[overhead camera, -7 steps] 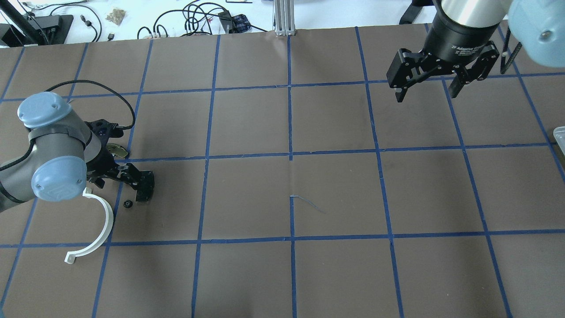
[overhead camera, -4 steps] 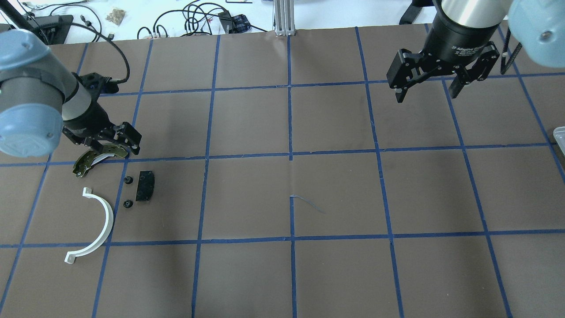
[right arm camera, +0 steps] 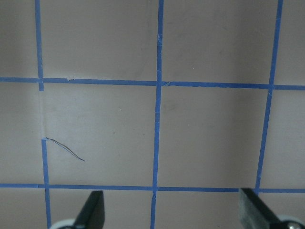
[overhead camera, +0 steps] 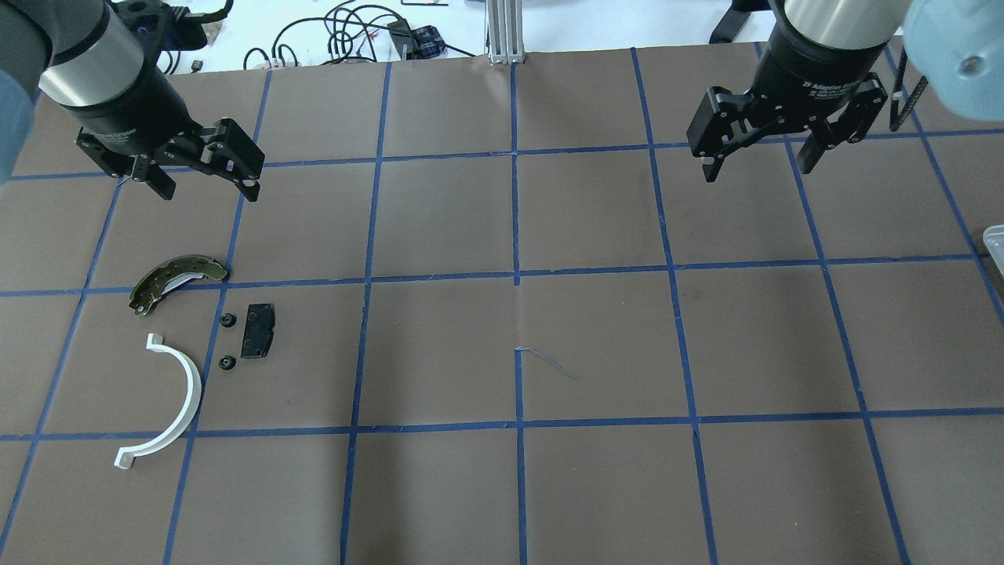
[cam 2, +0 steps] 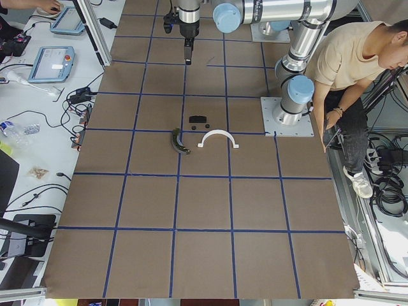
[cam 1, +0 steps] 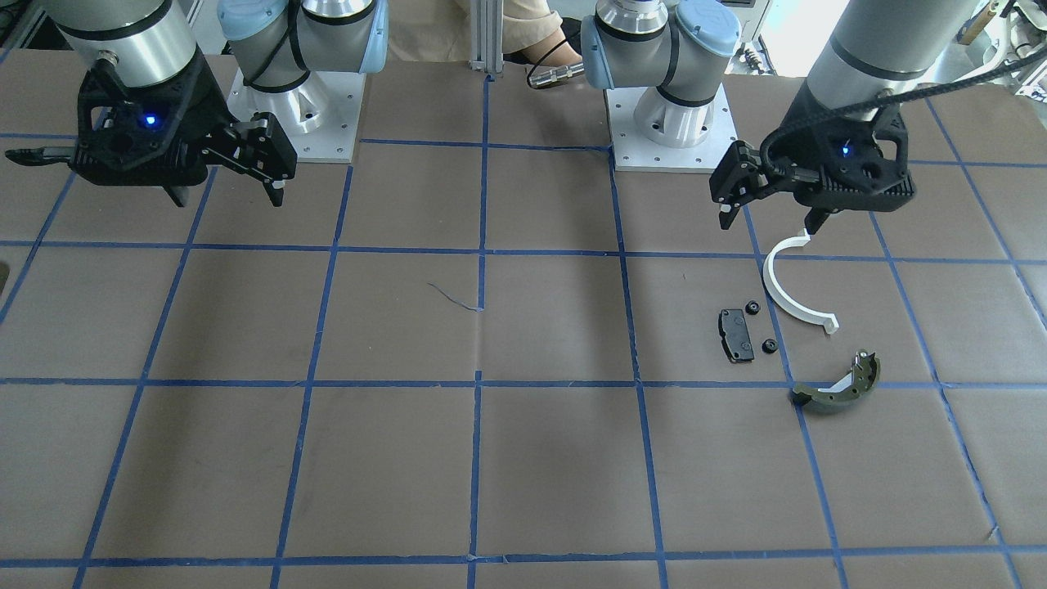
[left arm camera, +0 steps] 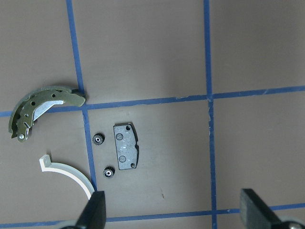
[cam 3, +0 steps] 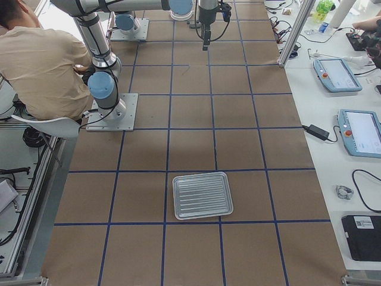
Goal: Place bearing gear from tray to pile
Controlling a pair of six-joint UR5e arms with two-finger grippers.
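Two small black bearing gears [overhead camera: 228, 319] [overhead camera: 226, 362] lie on the table in the pile, next to the black pad [overhead camera: 258, 330]. The olive brake shoe [overhead camera: 176, 281] and white half-ring [overhead camera: 169, 400] lie beside them. My left gripper [overhead camera: 209, 191] is open and empty, raised above the table beyond the pile. Its wrist view shows the gears [left arm camera: 98, 139] [left arm camera: 108, 171], the pad [left arm camera: 126, 152] and the brake shoe [left arm camera: 40, 107] below. My right gripper [overhead camera: 758, 169] is open and empty, high over the far right. The tray [cam 3: 202, 195] holds nothing visible.
The table is brown paper with a blue tape grid [overhead camera: 516, 278]. Cables and boxes [overhead camera: 345, 31] lie past the far edge. The tray's corner [overhead camera: 994, 239] shows at the right edge. A seated person [cam 2: 357, 70] is behind the robot bases.
My left gripper has risen from low over the pile and moved toward the table's far side. A second gear now lies uncovered beside the pad. The right arm has not moved.
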